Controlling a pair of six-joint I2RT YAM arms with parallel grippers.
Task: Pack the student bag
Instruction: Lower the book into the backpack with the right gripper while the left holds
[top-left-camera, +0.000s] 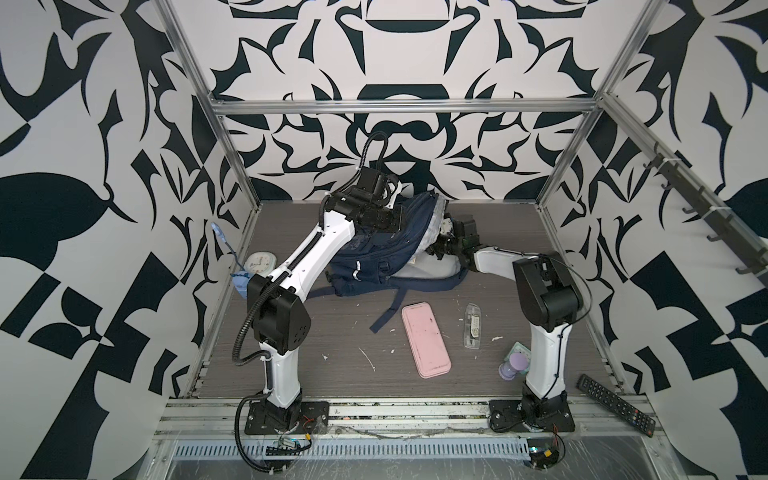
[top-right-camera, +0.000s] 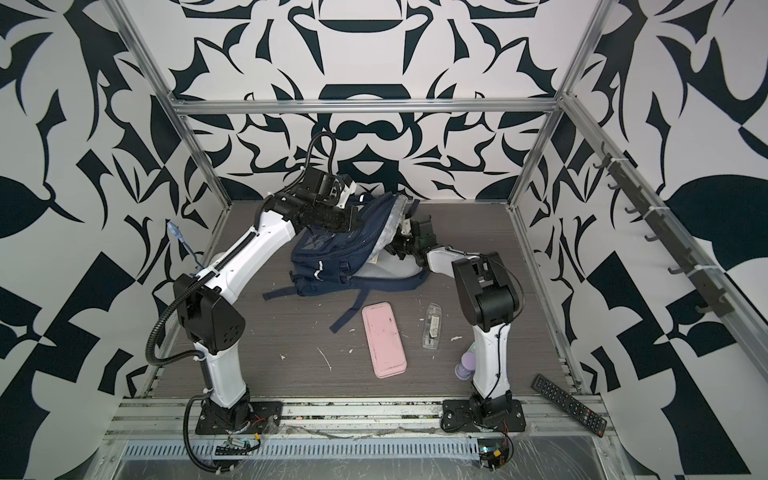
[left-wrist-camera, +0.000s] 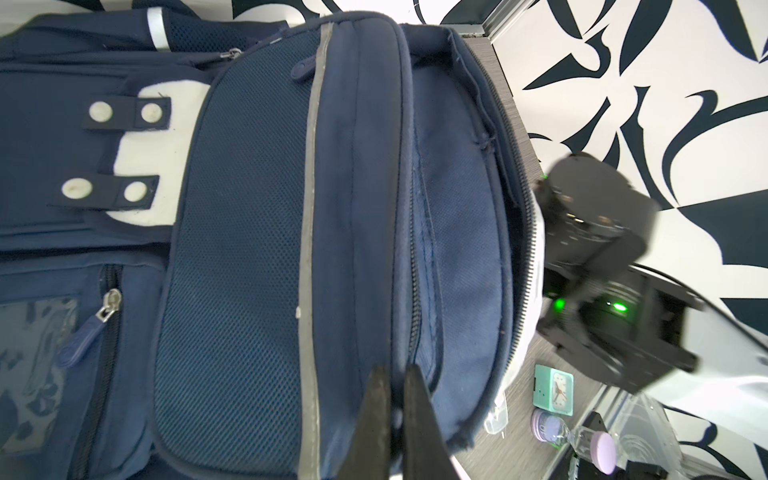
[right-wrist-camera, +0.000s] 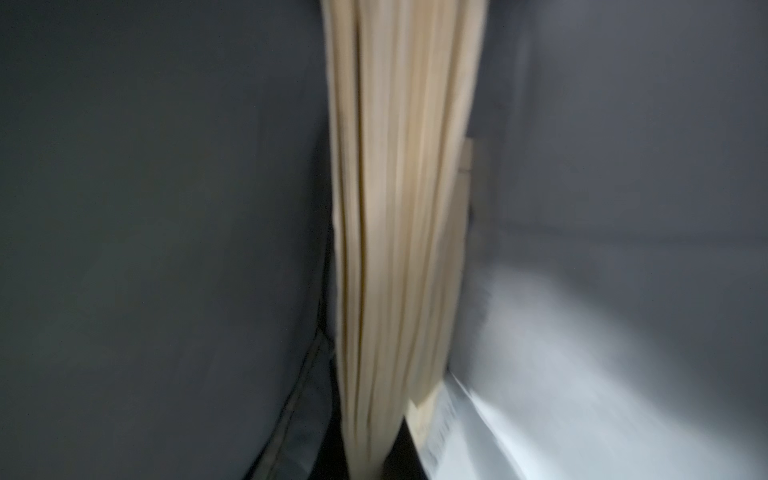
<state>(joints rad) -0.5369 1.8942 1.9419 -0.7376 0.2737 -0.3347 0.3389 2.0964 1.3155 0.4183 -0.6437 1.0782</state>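
The student bag (top-left-camera: 374, 249) (top-right-camera: 332, 249) is a navy backpack lying at the back middle of the table in both top views. Its mesh pocket and grey strip fill the left wrist view (left-wrist-camera: 249, 249). My left gripper (left-wrist-camera: 395, 372) (top-left-camera: 397, 201) is shut on a fold of fabric by the zip at the bag's top edge and holds it up. My right gripper (right-wrist-camera: 374, 465) reaches into the bag's opening from the right (top-left-camera: 442, 235), fingertips hidden there in the top views. In the right wrist view it is shut on a book (right-wrist-camera: 395, 208) with cream pages, inside the dark bag.
On the table in front of the bag lie a pink case (top-left-camera: 426, 340) and a clear plastic case (top-left-camera: 472, 326). A lilac bottle (top-left-camera: 515, 365) and a green clock (left-wrist-camera: 555, 388) stand by the right arm's base. A white clock (top-left-camera: 259, 262) sits far left, a remote (top-left-camera: 615, 403) front right.
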